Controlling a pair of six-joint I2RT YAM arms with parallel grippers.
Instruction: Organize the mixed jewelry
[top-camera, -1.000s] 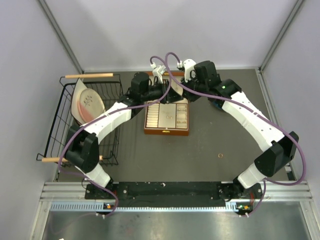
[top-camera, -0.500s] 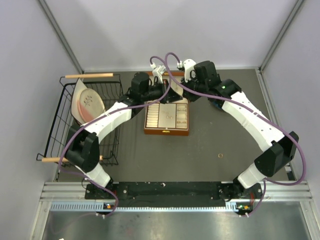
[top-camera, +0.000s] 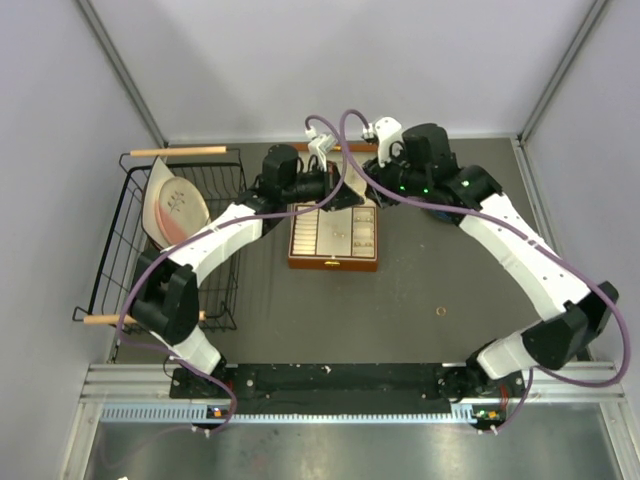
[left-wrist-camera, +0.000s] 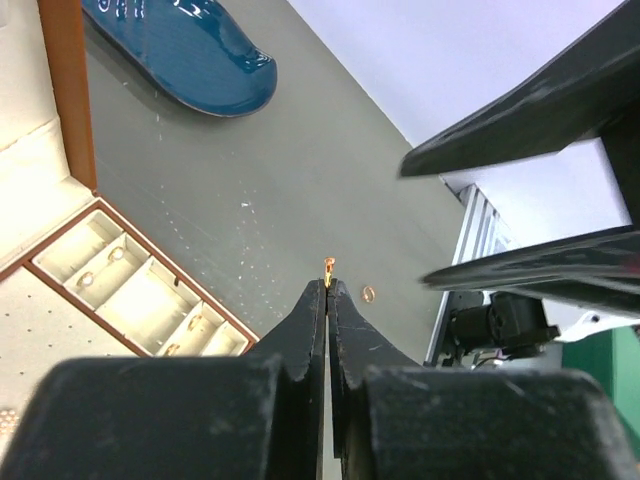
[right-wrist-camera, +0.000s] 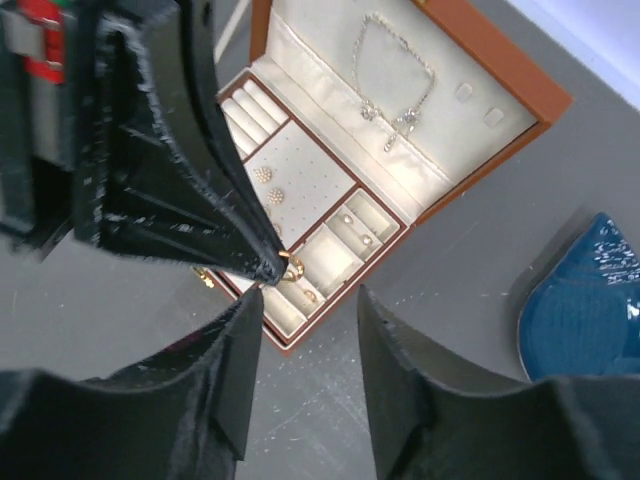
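Gold-coloured ring (left-wrist-camera: 328, 264), tiny, nipped at the very tips of the left gripper (left-wrist-camera: 327, 285) in the left wrist view, jaws closed to a sliver on it. Beyond the tips, bare grey desk (left-wrist-camera: 300, 170), with a second ring (left-wrist-camera: 368, 294) lying loose on it, apart from the held one. Brown edge of the wooden box (left-wrist-camera: 75, 130) at left, and small cream compartments below it holding more ring-like pieces (too small to sort). Blue object (left-wrist-camera: 190, 55) flat on the desk toward the far edge.

Right wrist view: right gripper (right-wrist-camera: 308, 298) partly open, nothing between its fingers, poised above the box's row of small compartments. Left gripper's black tips just ahead of it, the gold ring showing at their end. Chain necklace (right-wrist-camera: 395, 85) draped on the cream lining of the raised lid, pendant at the bottom of its loop. Two pearl-like studs (right-wrist-camera: 268, 185) on the dotted pad.

From the top camera: both arms reaching in to meet over the box, set near the middle of the desk's far edge. Gripper openings impossible to tell from here. Loose second ring alone toward the right edge, closer to the near edge than the box. Wire basket (top-camera: 180, 152) along the left edge, a pale plate (top-camera: 180, 212) leaning inside.
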